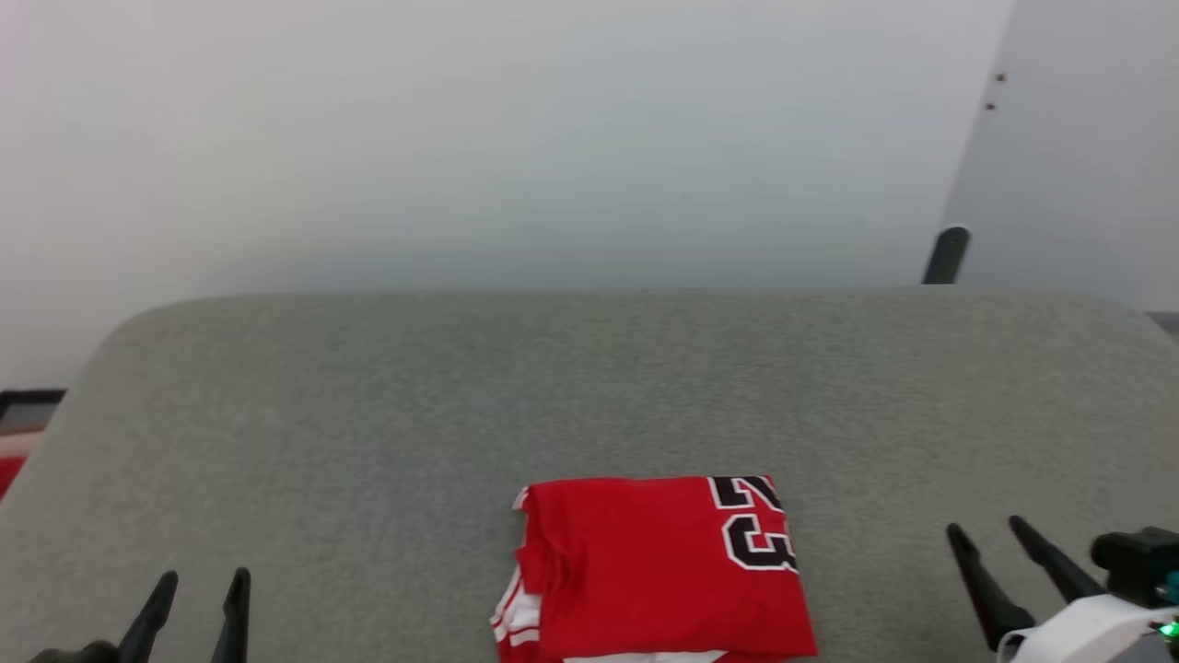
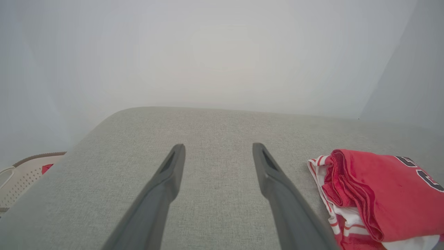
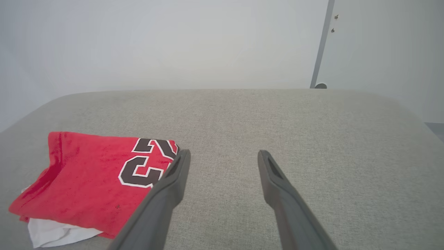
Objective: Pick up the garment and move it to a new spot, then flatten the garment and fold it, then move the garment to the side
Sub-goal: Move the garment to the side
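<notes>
The garment (image 1: 659, 571), a red jersey with a black "23" print and white striped trim, lies folded into a compact rectangle near the front middle of the grey cushioned surface (image 1: 589, 387). My left gripper (image 1: 201, 580) hovers open at the lower left, well apart from the shirt. At the lower right my right gripper (image 1: 984, 527) is open too, a short way right of it. The left wrist view has the garment (image 2: 374, 194) to the right of the open fingers (image 2: 173, 170). In the right wrist view the garment (image 3: 90, 173) lies left of the fingers (image 3: 178, 173), with a white sleeve peeking out underneath.
A pale wall rises behind the surface. A dark post (image 1: 946, 255) stands past the back right edge beside a grey panel. A beige wicker basket (image 2: 24, 173) holding a bit of red cloth sits off the left edge of the surface.
</notes>
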### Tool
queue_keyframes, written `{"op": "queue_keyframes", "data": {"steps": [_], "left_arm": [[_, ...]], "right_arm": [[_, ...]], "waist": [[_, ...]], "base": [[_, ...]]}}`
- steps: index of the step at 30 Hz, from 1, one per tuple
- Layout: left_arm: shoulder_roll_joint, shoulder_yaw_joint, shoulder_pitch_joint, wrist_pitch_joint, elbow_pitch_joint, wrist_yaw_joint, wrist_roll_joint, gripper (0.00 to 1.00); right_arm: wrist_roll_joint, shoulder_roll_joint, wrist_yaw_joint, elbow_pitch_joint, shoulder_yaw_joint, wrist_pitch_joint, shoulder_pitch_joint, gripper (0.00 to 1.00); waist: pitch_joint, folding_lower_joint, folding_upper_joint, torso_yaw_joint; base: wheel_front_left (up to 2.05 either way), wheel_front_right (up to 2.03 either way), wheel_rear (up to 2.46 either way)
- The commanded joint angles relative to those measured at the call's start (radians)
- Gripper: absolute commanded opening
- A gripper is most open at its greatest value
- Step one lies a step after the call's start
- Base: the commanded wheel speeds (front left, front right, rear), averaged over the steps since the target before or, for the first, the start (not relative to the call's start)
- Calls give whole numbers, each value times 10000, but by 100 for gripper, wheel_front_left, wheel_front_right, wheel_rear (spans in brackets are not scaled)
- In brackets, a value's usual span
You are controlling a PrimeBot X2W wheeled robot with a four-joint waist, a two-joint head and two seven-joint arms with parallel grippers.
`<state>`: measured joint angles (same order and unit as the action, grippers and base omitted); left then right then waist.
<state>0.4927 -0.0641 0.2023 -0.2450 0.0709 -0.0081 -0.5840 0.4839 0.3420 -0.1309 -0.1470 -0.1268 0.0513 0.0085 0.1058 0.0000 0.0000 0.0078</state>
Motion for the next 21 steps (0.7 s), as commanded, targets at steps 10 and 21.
{"op": "queue_keyframes", "data": {"steps": [10,21], "left_arm": [[1,-362,-506,382,-234,41,143,100],[-377,-906,-882,532,-199,-6,119,100]], "right_arm": [[380,52,6,-591,-830,1248,-535,100],[486,372,5,-1500,-1425,3233,-1267,100]], "waist": [[-386,0,0,1615],[-962,0,0,2713]], "base": [[0,0,0],[0,0,0]]}}
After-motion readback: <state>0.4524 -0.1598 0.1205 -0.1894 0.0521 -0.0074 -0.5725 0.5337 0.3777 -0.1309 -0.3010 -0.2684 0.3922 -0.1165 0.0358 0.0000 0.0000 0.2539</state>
